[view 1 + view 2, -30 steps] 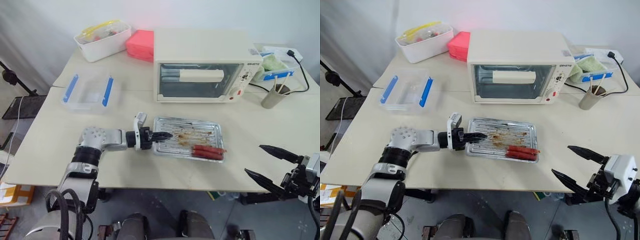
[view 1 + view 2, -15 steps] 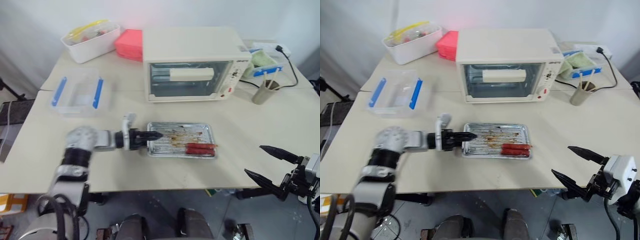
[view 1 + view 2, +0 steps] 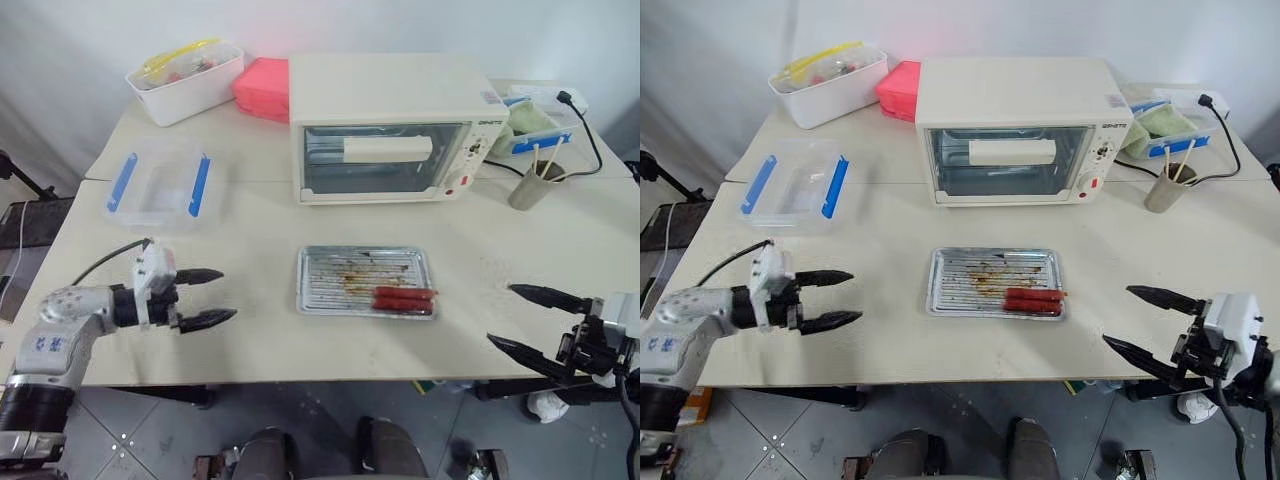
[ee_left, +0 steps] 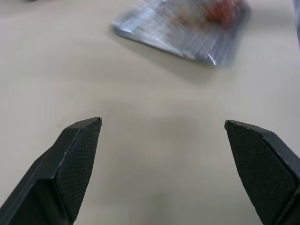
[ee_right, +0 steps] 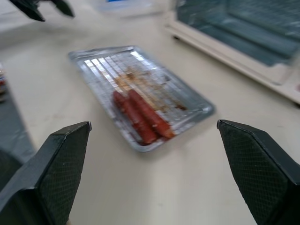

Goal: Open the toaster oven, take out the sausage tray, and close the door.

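Left gripper (image 3: 201, 297) hung released, well apart from the sausage tray (image 3: 364, 282) resting on the tabletop (image 3: 260, 230). Right gripper (image 3: 528, 320) was released too, and the door (image 3: 384, 157) looked shut, so the task seemed done.

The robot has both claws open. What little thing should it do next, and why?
Probably just rest. The tray with its sausages lies on the table, the oven door looks shut, and the left gripper and right gripper hold nothing.

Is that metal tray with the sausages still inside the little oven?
No, the sausage tray lies on the table in front of the toaster oven.
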You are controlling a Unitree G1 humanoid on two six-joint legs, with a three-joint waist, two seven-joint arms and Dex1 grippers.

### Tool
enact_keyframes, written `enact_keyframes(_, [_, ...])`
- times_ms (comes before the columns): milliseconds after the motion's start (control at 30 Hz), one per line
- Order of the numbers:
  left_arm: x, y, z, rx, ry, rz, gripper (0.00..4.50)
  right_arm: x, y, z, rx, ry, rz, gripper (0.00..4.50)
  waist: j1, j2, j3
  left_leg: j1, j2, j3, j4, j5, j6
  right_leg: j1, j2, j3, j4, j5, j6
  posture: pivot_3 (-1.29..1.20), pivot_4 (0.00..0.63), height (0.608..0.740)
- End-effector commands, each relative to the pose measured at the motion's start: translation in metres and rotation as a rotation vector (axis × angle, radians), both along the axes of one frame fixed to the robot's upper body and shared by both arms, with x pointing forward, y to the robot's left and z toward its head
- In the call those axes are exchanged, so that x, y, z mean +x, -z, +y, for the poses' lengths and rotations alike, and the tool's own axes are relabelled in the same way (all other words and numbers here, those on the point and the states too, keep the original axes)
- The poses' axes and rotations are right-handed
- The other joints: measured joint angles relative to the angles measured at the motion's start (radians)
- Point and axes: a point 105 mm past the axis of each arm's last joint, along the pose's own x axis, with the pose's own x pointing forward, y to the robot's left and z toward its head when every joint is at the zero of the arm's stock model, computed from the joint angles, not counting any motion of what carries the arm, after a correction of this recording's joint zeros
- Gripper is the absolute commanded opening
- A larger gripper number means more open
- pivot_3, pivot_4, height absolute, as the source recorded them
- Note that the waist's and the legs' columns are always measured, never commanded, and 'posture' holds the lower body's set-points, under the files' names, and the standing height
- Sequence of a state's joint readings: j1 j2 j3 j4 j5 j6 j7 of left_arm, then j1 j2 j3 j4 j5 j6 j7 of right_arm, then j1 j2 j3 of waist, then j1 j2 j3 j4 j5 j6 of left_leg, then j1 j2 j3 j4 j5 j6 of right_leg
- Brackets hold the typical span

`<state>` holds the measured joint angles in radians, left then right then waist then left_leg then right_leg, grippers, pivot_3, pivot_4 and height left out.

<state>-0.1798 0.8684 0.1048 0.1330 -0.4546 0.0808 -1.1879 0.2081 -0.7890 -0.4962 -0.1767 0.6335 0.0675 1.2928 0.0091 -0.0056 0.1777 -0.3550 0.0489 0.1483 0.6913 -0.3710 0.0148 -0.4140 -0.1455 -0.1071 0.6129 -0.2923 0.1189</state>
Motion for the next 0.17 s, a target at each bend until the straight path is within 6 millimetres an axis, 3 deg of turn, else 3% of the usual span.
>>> enact_keyframes(33, [-0.0035,-0.0160,0.0044,0.019,0.010,-0.122,4.46,0.0042,-0.0067,0.0059,-0.031,-0.097,0.004,4.50,-0.003,0.000,0.000,0.000,0.000,0.001,0.000,0.000,0.001,0.000,0.000,-0.001,0.002,0.000,0.001,0.00,0.150,0.740])
enact_keyframes(167, [-0.0064,-0.0154,0.0015,0.027,0.022,-0.173,4.46,0.0124,-0.0077,0.0086,-0.038,-0.122,-0.011,4.50,-0.005,0.000,0.000,-0.001,-0.001,0.001,0.004,-0.002,0.004,0.001,-0.002,-0.004,0.001,0.002,0.003,0.00,0.150,0.740])
